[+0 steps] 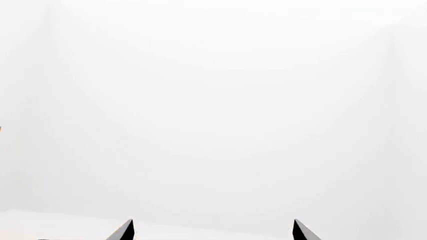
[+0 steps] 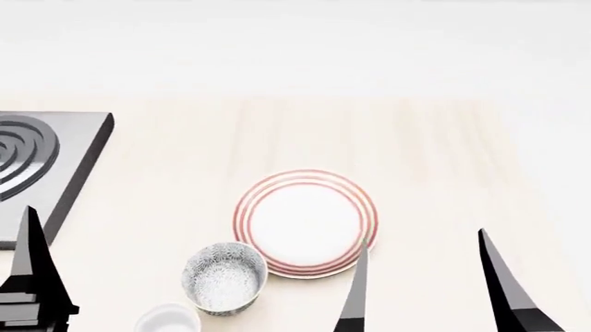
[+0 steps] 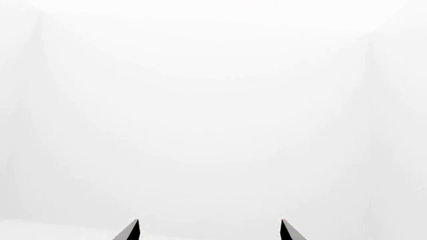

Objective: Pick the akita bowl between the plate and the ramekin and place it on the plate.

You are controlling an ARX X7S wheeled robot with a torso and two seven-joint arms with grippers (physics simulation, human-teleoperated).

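A: Item 1?
B: The plate [image 2: 306, 223], white with thin red rings, flat on the pale wooden counter [image 2: 434, 166]. All places below are taken from it.

A: Item 2?
B: The akita bowl [image 2: 224, 277], grey-speckled, upright, just beside the plate's near-left rim, probably touching it; the view is too coarse to be sure.

A: Item 3?
B: The ramekin [image 2: 167, 320], plain white, beyond the bowl on the same line, partly cut by the frame edge.

A: Item 4?
B: The stove burner [image 2: 37, 159], black, well apart to the plate's far left.

A: Grippers?
B: 2. The right gripper [image 2: 420, 277], near-right of the plate, jaws spread, holding nothing. The left gripper [image 1: 212, 230], jaws likewise spread and empty, facing blank white.
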